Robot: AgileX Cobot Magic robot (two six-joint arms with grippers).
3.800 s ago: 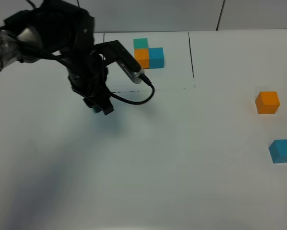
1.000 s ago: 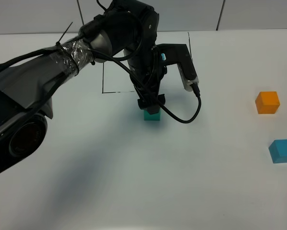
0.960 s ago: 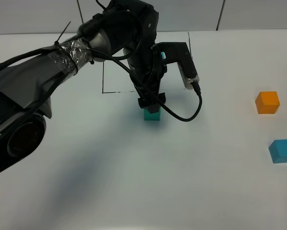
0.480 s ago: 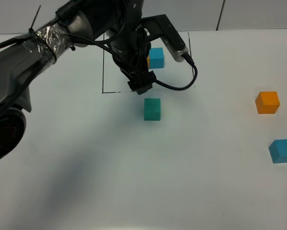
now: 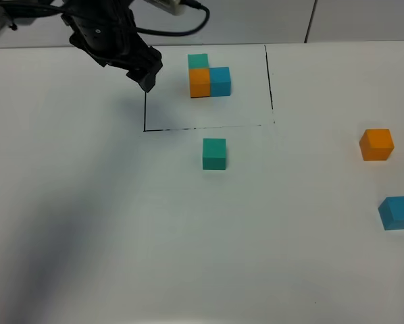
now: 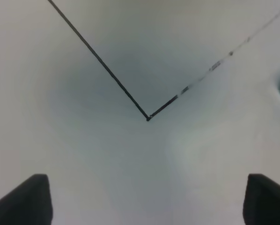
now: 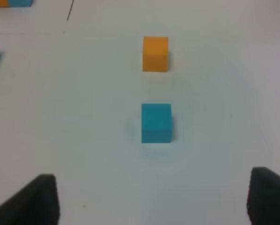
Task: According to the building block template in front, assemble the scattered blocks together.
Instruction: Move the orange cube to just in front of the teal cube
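Left gripper (image 6: 149, 201) spread empty over the outline corner (image 6: 148, 118); teal cube (image 5: 214, 153) whole only in the exterior view.

1. Template (image 5: 209, 75) – far centre, inside drawn frame (image 5: 144, 116).
2. Loose cube (image 5: 214, 154) – centre, just near of frame's near edge.
3. Far cube (image 5: 377, 144) & near cube (image 5: 398, 212) – right side, well apart from rest.

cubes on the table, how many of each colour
teal: 2, template teal cube and loose teal cube
orange: 2, template orange cube and loose orange cube
blue: 2, template blue cube and loose blue cube
total: 6
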